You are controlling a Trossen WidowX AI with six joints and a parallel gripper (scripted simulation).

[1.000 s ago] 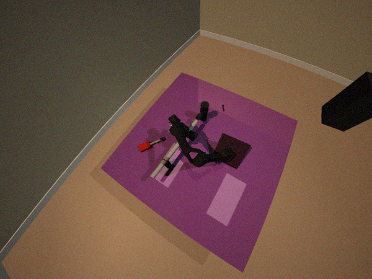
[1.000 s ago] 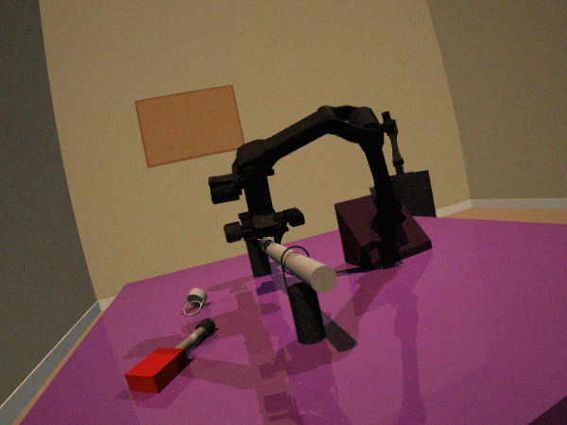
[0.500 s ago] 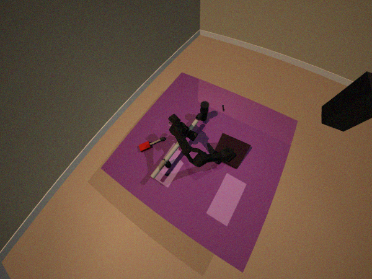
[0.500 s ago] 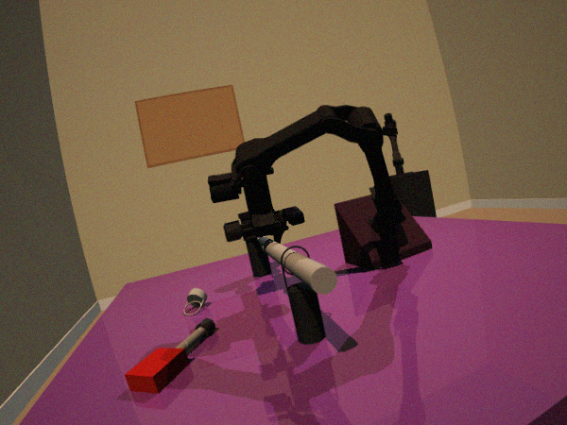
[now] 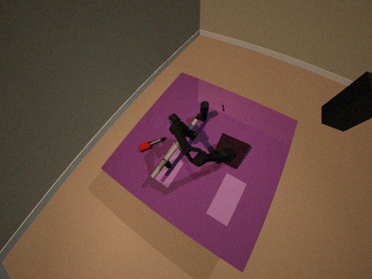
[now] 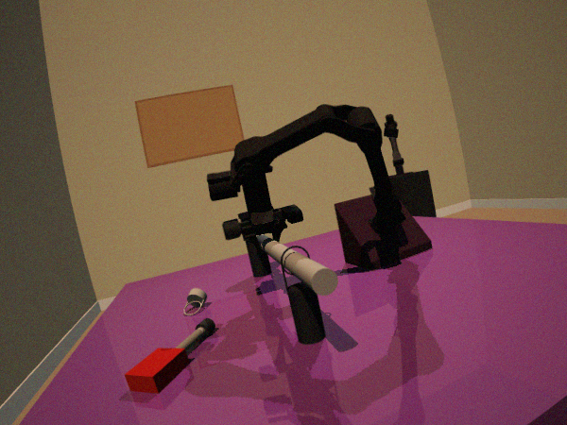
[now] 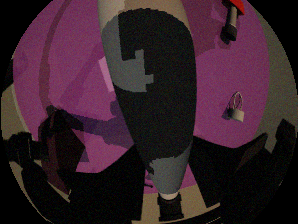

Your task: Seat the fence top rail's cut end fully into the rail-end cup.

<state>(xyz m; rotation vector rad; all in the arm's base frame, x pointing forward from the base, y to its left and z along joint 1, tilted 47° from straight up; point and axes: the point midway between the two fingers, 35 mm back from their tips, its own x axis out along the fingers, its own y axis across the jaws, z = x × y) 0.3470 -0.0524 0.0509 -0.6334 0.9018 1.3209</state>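
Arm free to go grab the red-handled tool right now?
Probably not yet. The gripper is shut on the rail, which must be released first. The red-handled tool itself lies in the open on the purple mat, nothing covering it.
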